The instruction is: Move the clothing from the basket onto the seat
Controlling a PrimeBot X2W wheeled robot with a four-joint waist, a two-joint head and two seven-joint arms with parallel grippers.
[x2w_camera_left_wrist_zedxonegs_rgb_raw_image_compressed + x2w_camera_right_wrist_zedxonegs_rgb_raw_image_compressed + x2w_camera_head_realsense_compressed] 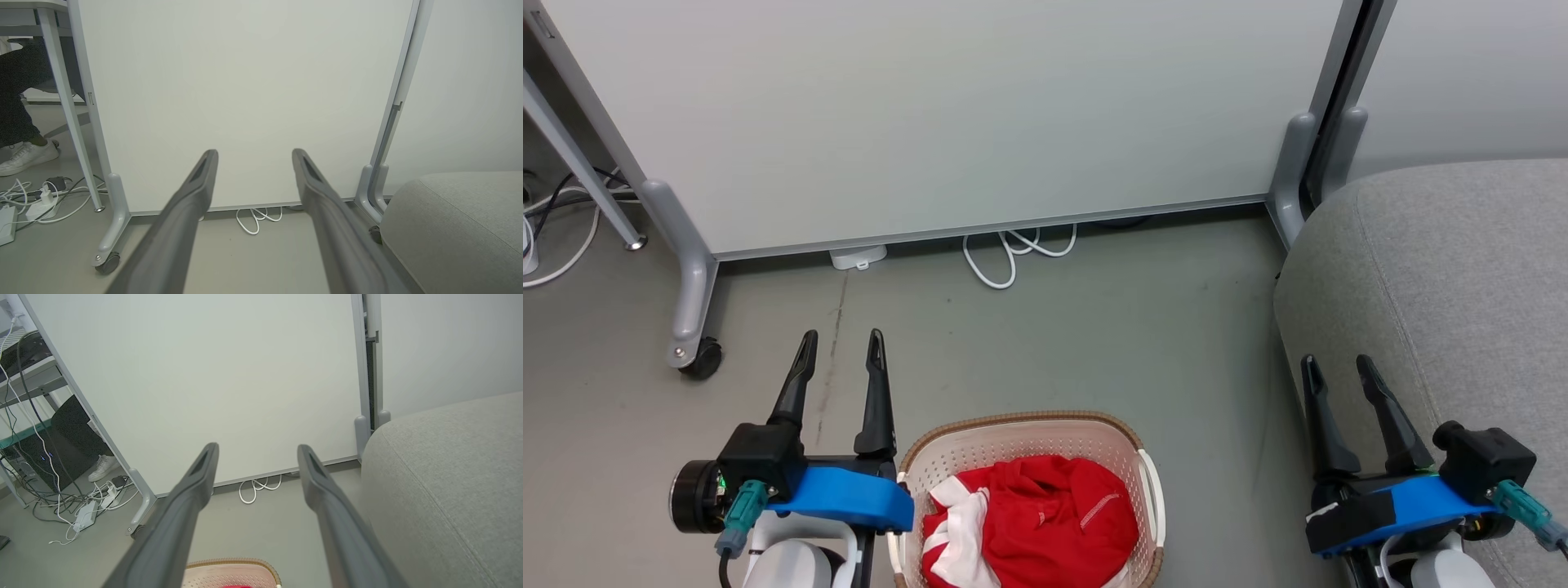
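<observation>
- left end effector (842, 335) at 8 o'clock, fingers spread wide, empty, touching nothing;
- right end effector (1336, 360) at 4 o'clock, equally wide and empty, near the seat (1445, 278);
- clothing (1045, 514) lies in the basket (1013, 420) at 6 o'clock, between them.

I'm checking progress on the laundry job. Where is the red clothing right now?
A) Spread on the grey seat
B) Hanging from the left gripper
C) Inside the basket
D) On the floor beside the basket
C: the clothing lies bunched inside the basket, while the left gripper and right gripper stand open and empty and the visible part of the seat bears none.
</observation>
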